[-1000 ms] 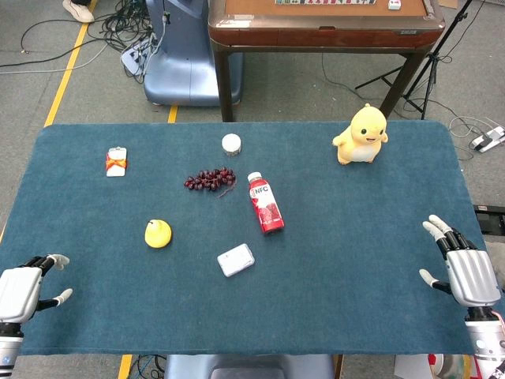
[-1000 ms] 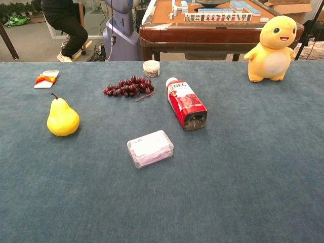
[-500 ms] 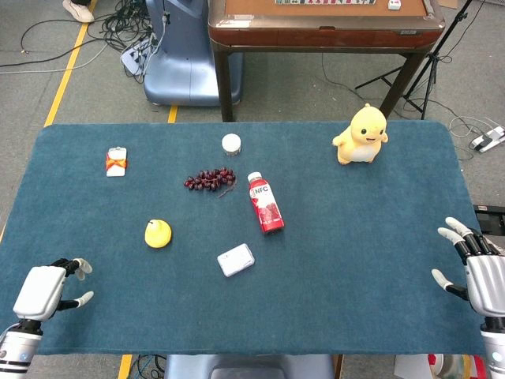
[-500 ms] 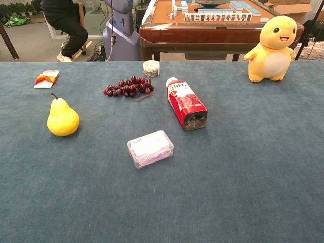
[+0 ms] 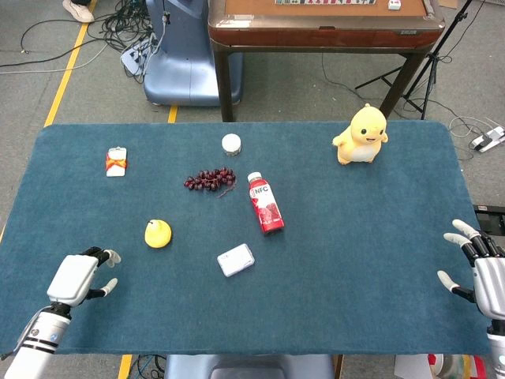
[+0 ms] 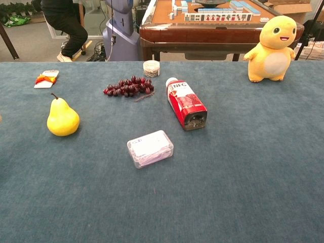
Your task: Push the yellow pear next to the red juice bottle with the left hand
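The yellow pear (image 5: 158, 234) stands upright on the blue table cloth (image 5: 355, 237), left of the middle, with its stem up in the chest view. The red juice bottle (image 5: 265, 203) lies on its side well apart from the pear, to the right of it, with the white cap pointing toward the far edge. Between them, nearer the front, lies a small clear plastic box (image 5: 236, 260). A bunch of dark grapes (image 5: 210, 179) lies just beside the bottle's cap end, and a small round white-lidded jar (image 5: 231, 144) stands behind the grapes. A small white packet with an orange band (image 5: 116, 162) is at the far left, and a yellow plush toy (image 5: 361, 135) stands at the far right. The left hand (image 5: 76, 277) hovers near the front left corner, near the pear but not touching it – its fingers are apart and it holds nothing. The right hand (image 5: 483, 265) is at the right edge, fingers spread, also holding nothing.
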Controlling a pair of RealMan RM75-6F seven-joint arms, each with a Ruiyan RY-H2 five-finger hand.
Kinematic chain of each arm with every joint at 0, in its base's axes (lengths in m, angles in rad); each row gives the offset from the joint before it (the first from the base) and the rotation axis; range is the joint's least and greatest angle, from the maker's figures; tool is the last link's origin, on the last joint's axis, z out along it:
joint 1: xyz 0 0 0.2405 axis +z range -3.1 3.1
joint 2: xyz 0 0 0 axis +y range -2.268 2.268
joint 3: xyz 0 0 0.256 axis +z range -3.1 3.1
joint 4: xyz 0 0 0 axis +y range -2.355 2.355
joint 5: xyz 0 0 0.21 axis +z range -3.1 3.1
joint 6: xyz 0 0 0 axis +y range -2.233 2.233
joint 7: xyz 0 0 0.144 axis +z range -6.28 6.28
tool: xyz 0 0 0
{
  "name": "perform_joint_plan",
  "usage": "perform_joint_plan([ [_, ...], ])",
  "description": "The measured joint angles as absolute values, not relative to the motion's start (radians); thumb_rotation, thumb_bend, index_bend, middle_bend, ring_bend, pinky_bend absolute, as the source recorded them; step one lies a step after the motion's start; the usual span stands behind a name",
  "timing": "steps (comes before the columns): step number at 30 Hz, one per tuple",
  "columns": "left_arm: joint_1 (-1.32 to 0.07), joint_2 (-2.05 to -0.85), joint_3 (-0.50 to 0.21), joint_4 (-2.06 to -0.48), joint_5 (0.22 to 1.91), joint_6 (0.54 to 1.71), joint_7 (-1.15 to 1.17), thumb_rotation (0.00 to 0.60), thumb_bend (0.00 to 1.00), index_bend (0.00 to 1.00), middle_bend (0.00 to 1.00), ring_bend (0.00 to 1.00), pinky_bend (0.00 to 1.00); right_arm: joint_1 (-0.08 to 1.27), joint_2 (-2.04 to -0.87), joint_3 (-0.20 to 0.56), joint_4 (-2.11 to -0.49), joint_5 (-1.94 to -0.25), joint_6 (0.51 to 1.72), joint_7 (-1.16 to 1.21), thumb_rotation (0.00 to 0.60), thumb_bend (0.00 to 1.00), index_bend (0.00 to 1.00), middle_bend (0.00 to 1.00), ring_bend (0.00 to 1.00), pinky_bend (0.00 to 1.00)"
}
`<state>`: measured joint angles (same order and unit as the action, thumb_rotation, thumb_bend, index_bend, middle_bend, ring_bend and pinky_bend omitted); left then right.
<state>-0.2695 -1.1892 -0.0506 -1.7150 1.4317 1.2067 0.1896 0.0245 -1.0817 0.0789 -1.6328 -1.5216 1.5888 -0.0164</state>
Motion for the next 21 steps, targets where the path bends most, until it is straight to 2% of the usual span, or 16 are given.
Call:
perform_joint_plan([
  [4,-0.294,-1.207,-0.071,-1.729,1.362,1.179,0.259,0.6,0.34,0.3,0.33,0.2,0.34,0.029,-1.083,0.08,-1.63,-1.513,1.57,-0.014,0.6,0.13,0.33,0.21,0.18,0.45],
  [8,-0.322,-1.215,-0.087,-1.744,1.279,1.139,0.325,0.6,0.47,0.21,0.25,0.18,0.35,0.037,-1.085,0.079,-1.627,-1.506,1.549,-0.017,0.6,0.13,0.33,0.21,0.18,0.45],
  [10,-0.333,-1.216,-0.089,-1.75,1.252,1.128,0.365,0.6,0.49,0.18,0.22,0.18,0.35,0.04,-1.087,0.078,-1.626,-1.502,1.54,-0.021,0.6,0.13,0.33,0.21,0.18,0.45],
  [14,-0.359,-1.227,-0.092,-1.773,1.168,1.111,0.471,0.6,0.5,0.13,0.18,0.15,0.35,0.045,-1.092,0.075,-1.623,-1.498,1.524,-0.03,0.6,0.13,0.33,0.21,0.18,0.45],
  [21,-0.403,-1.247,-0.094,-1.803,1.097,1.096,0.548,0.6,0.49,0.13,0.16,0.14,0.35,0.047,-1.09,0.075,-1.627,-1.49,1.515,-0.038,0.6,0.13,0.34,0.22,0.18,0.45],
])
